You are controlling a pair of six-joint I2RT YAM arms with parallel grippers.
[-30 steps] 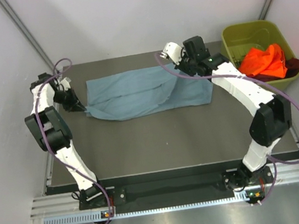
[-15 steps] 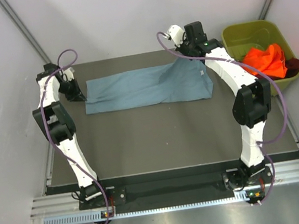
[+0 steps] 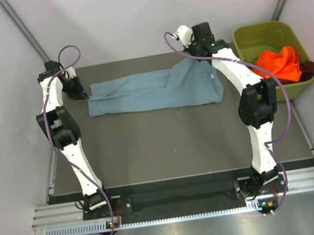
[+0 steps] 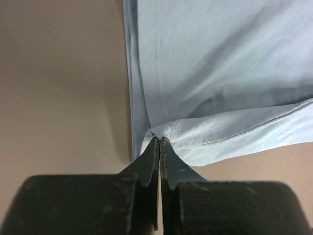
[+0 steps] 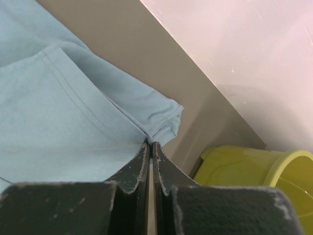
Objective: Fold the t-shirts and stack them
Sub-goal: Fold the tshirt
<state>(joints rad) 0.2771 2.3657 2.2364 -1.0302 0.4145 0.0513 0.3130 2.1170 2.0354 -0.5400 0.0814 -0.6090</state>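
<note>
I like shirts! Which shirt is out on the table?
The blue-grey shirt; the orange shirt and dark red shirt are bunched in the green bin.

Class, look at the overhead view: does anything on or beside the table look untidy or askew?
The blue-grey t-shirt is unevenly folded, its right part wider with a slanted crease. The orange t-shirt lies crumpled in the green bin, unfolded.

Right claw (image 5: 150,143) pinching blue-grey t-shirt (image 5: 49,112) hem, table (image 5: 112,34) beneath, olive-green bin (image 5: 234,166) nearby
</note>
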